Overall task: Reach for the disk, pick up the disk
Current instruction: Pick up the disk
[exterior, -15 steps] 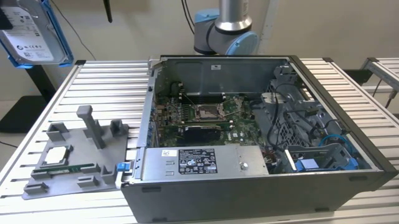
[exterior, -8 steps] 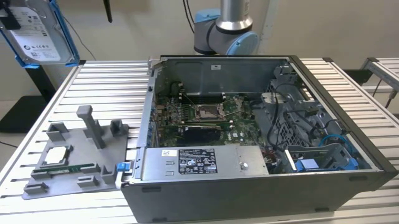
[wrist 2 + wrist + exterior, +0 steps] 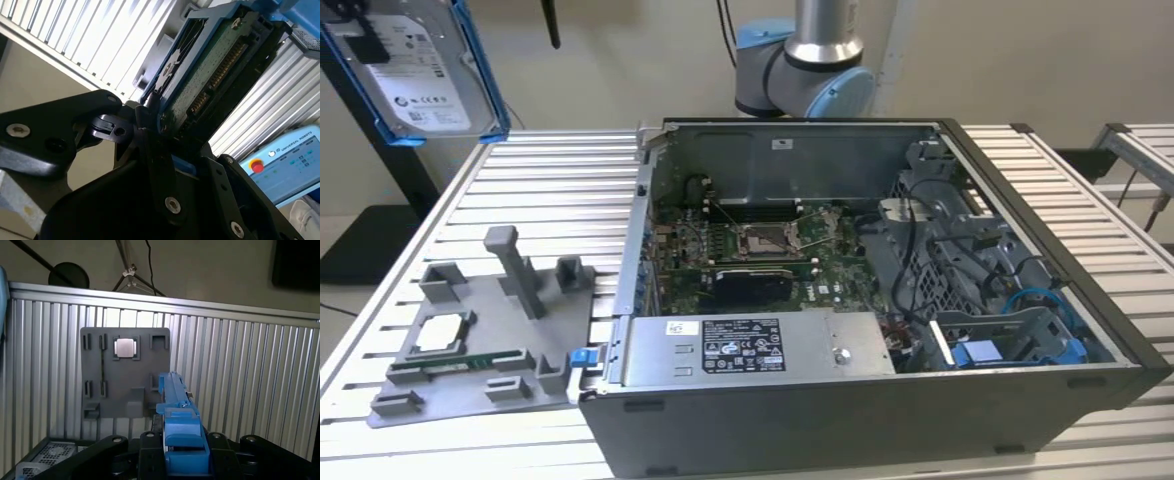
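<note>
Since the gripper (image 3: 364,38) has the disk (image 3: 427,75) clamped by one edge, the disk hangs tilted and high at the exterior view's left. Its label faces the room and its blue frame (image 3: 487,70) is clear of the table (image 3: 547,190). In the second wrist view the fingers (image 3: 155,160) are closed tight on the frame, with the green circuit side and connector turned toward the camera. I'd judge the pick-up done: nothing but the gripper touches the disk.

Below it on the table lies a grey tray (image 3: 454,385) with a small square chip (image 3: 440,333) seated in one pocket. A post (image 3: 514,270) is the tallest thing there, and the disk is well above it.

Further right stands the open case (image 3: 854,420), close beside the tray, with its board (image 3: 761,250) exposed. The arm (image 3: 807,70) rises behind its far wall. At the right end a blue bracket (image 3: 987,352) sits fixed among cables, well apart from the disk. Nothing crowds the load.
</note>
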